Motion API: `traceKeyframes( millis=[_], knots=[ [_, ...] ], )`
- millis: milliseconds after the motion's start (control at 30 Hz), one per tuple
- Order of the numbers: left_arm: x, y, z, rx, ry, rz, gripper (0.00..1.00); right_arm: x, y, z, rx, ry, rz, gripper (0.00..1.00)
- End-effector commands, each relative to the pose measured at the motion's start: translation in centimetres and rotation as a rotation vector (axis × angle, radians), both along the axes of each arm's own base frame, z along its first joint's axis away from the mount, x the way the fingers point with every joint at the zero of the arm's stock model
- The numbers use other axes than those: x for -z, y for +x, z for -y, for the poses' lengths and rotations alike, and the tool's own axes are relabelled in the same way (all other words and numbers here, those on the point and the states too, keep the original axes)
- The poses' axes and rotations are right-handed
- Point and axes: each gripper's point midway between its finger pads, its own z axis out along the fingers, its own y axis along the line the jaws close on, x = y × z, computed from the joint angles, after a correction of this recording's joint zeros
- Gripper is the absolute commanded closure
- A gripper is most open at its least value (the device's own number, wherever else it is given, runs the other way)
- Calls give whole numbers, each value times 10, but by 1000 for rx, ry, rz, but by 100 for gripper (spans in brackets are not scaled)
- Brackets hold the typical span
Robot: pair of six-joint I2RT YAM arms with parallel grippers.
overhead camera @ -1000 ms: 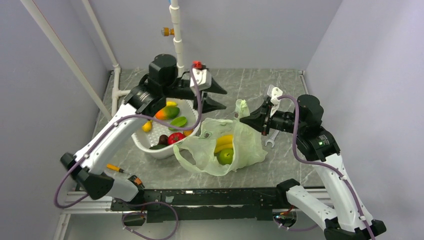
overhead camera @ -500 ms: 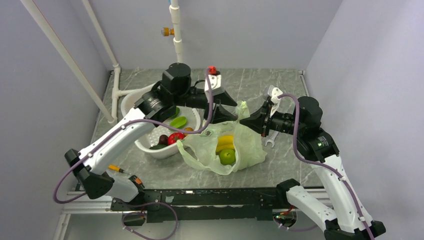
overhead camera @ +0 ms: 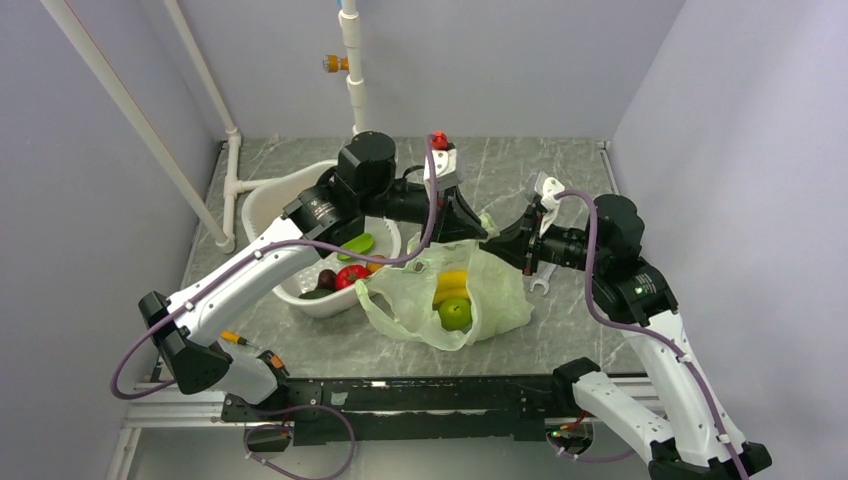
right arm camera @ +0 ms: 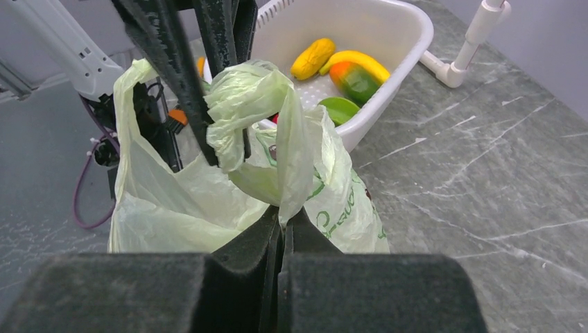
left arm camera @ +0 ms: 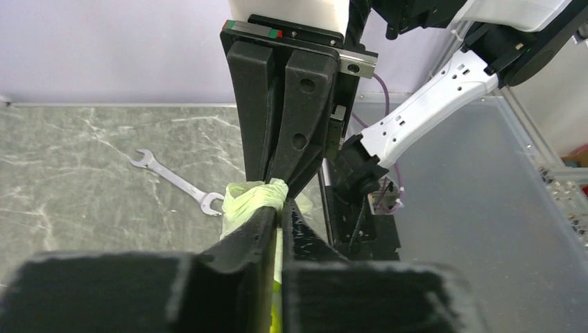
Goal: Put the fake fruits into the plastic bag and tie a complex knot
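Bagging step, unfinished: the plastic bag point(overhead camera: 495, 300), just beside the white basin point(overhead camera: 262, 195), holds some fake fruits point(overhead camera: 452, 298) while others lie in the basin; right gripper point(right arm camera: 281, 216) and left gripper point(left arm camera: 277, 211), jaws nearly together, both pinch its raised handle point(right arm camera: 249, 104), which next likely needs gentle parting.

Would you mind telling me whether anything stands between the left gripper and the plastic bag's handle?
Nothing visible does. The left gripper has the plastic bag's handle between its fingers, just beside the right gripper, which pinches the same bunched plastic.
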Motion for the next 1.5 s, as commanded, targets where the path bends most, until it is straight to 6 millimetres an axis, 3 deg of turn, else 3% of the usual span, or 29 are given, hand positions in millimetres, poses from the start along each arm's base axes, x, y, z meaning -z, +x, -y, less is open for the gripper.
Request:
traceKeyframes(
  millis=[0,167,300,433,567,700,733,900,967,1000,1100,1200,1300,1467],
  knots=[
    [-19,-2,1,20,-40,24,97,4,1,2,2,-25,28,99],
    [-60,19,-16,30,-108,48,100,51,-11,15,-7,-149,13,95],
    [-66,16,-18,86,-95,24,100,78,-19,22,-18,-207,17,98],
    [-54,12,-18,106,-91,-16,100,70,-14,20,-12,-190,20,100],
    [-59,5,-22,132,-110,20,100,73,-12,19,-16,-202,3,100],
    [-68,2,-24,155,-104,46,100,90,-14,23,-13,-238,-17,81],
    [-71,1,-25,157,-104,49,100,93,-14,24,-14,-247,-21,81],
    [-74,2,-27,127,-112,47,100,96,-16,26,-19,-259,-16,100],
    [-71,9,-28,81,-105,64,100,87,-15,25,-3,-233,-8,100],
    [-68,12,-30,60,-98,70,96,82,-14,24,7,-218,-5,100],
    [-58,21,-43,-2,-81,198,43,70,-12,23,29,-186,-3,100],
    [-33,26,-53,-36,-38,347,14,66,-14,23,36,-169,-9,100],
    [-18,23,-42,-31,3,393,1,64,-15,23,45,-153,-9,100],
    [-8,21,-7,-61,13,455,0,63,-16,22,41,-147,-21,100]
  ],
)
